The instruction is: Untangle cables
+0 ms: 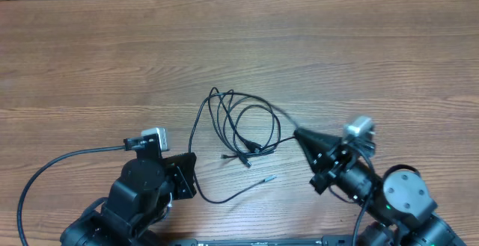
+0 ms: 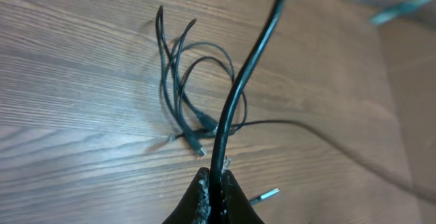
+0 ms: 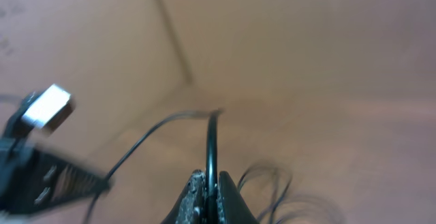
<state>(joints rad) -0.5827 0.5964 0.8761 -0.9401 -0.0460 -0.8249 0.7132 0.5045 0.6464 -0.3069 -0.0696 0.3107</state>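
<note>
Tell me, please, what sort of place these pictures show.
Probably a robotics lab workbench: a brown wood-grain tabletop, a black left robot arm and a black right robot arm at its near edge, and a tangle of thin black cables lying between them.

Brown wood-grain table (image 1: 90, 51), grain running horiz. across view.

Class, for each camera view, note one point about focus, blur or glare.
Overhead: evenly lit, the cables sharp on the table. Left wrist: pale glare on the table at lower left, the held cable soft near the lens. Right wrist: nearly all blurred; only the fingers look fairly clear.
</note>
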